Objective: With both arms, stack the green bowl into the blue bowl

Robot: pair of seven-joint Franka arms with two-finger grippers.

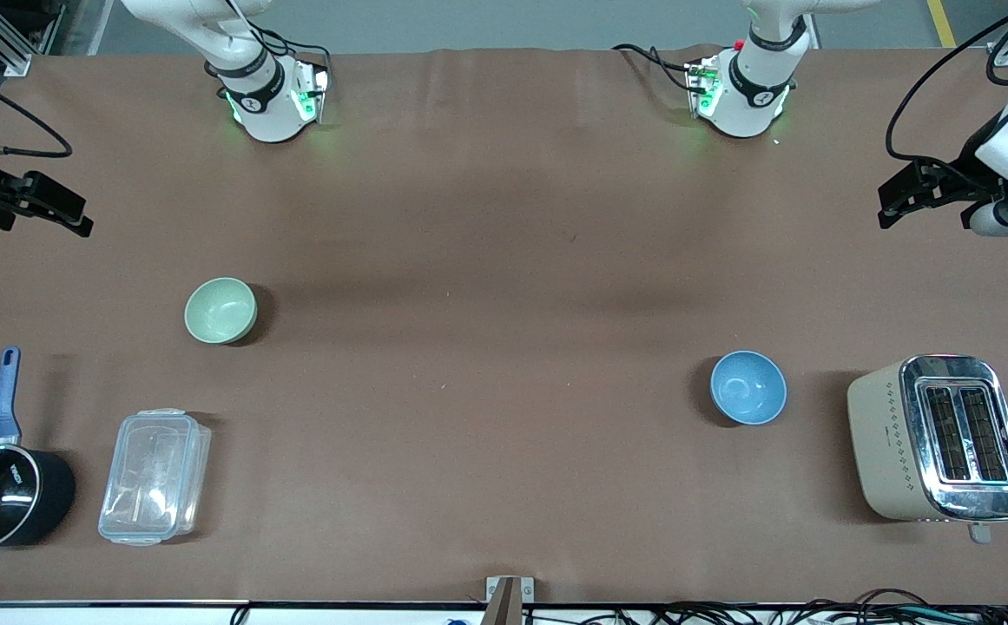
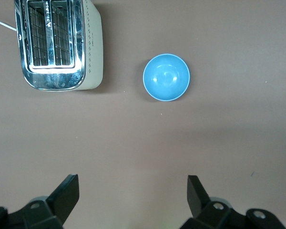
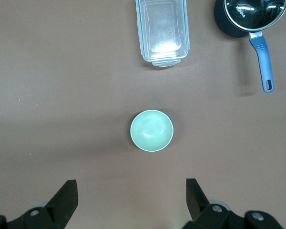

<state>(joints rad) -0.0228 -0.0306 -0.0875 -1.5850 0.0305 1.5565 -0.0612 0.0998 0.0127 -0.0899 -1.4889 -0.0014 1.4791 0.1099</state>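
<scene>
Glossy green bowl (image 1: 220,310) and blue bowl (image 1: 748,387) — chrome-topped toaster (image 1: 938,439), clear plastic box (image 1: 154,476)

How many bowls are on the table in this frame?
2. The green bowl sits toward the right arm's end, the blue bowl toward the left arm's end beside the toaster. None look hidden.

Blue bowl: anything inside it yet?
Nothing. The blue bowl sits upright and empty beside the toaster; its light-blue interior shows fully in the left wrist view. The green bowl stands apart, toward the right arm's end of the table. What lies under either bowl is hidden.
</scene>
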